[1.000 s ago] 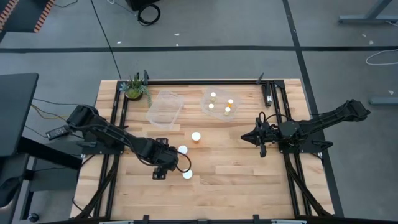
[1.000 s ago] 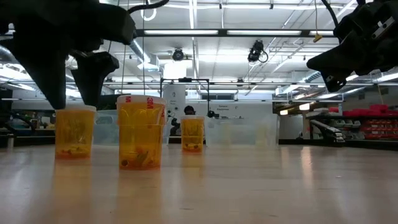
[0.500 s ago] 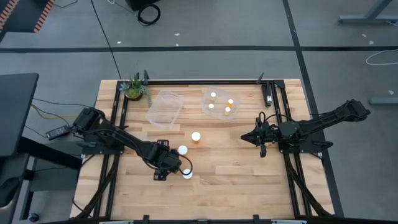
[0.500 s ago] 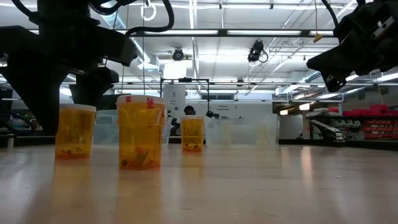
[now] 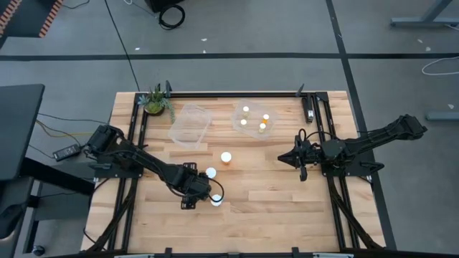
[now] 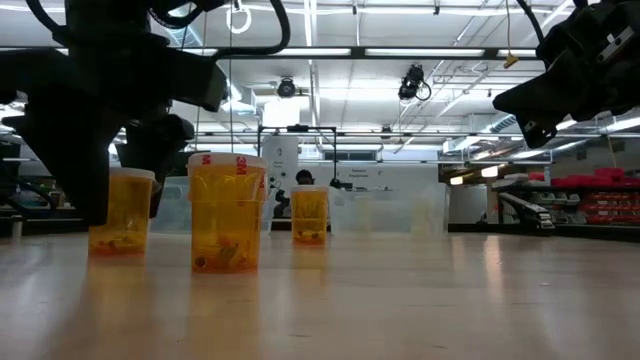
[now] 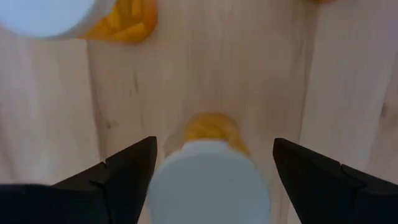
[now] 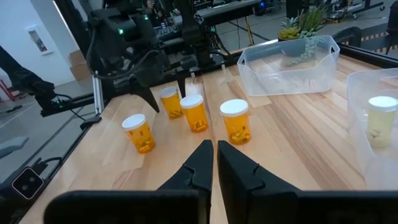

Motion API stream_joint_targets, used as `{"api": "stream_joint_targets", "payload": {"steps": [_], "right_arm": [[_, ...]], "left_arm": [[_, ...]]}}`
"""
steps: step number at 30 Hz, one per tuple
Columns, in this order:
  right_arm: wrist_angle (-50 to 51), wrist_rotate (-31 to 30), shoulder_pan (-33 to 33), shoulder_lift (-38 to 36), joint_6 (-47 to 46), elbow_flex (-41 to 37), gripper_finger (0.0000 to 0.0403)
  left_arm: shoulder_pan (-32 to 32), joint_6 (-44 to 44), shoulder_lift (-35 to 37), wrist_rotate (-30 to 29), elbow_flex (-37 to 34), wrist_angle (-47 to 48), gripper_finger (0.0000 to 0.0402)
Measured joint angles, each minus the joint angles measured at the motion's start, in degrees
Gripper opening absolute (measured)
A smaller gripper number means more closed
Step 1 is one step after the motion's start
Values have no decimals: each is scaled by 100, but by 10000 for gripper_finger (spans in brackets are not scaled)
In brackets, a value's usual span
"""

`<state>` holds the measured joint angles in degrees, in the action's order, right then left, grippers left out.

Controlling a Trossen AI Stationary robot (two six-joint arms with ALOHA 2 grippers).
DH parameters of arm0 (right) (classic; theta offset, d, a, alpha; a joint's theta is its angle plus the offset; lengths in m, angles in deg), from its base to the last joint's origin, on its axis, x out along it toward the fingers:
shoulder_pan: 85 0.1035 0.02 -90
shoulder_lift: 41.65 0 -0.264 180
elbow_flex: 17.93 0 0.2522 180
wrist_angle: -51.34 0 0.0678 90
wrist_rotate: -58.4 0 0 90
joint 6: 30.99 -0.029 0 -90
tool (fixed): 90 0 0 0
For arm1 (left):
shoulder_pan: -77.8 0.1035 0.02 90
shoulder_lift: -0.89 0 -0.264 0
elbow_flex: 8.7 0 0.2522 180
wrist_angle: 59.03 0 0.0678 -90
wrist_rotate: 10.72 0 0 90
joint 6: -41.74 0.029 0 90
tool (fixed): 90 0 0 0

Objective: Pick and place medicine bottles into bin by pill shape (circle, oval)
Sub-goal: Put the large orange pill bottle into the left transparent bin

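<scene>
Four amber medicine bottles with white caps stand upright on the wooden table (image 5: 272, 201). Three show in the high view: one (image 5: 226, 158), one (image 5: 211, 173) and one (image 5: 216, 201). The fourth (image 7: 208, 183) is under my left gripper (image 5: 195, 190) and also shows in the low view (image 6: 122, 215) and the right wrist view (image 8: 169, 102). My left gripper (image 7: 214, 149) is open and points down, one finger on each side of this bottle, close to its cap. My right gripper (image 5: 300, 162) is shut and empty, held above the table's right part.
A clear bin (image 5: 190, 125) stands at the far middle. A second clear bin (image 5: 252, 132) to its right holds several bottles. A small green potted plant (image 5: 155, 102) stands at the far left corner. Bare wood lies between the two arms.
My left gripper has gone down and slightly toward the table's right edge. Its open fingers now reach down on either side of the bottle they hung above a second ago. The bottles have not moved.
</scene>
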<state>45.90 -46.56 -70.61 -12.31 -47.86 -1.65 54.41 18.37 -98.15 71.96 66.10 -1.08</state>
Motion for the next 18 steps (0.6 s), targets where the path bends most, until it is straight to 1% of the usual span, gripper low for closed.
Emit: {"api": "stream_joint_targets", "payload": {"steps": [3, 5, 9, 15, 18], "right_arm": [[9, 0, 0, 11, -2, 0, 31], [34, 0, -2, 19, -2, 0, 31], [43, 0, -2, 33, -1, 2, 31], [42, 0, -2, 28, -2, 2, 31], [42, 0, -2, 28, -1, 2, 31]], "left_arm": [[-1, 2, -47, 7, -4, 39, 324], [-1, 4, -62, 7, -4, 7, 313], [-1, 4, -62, 8, -4, -9, 280], [2, 2, -62, 7, -4, 0, 217], [3, 2, -62, 10, -2, 2, 196]]}}
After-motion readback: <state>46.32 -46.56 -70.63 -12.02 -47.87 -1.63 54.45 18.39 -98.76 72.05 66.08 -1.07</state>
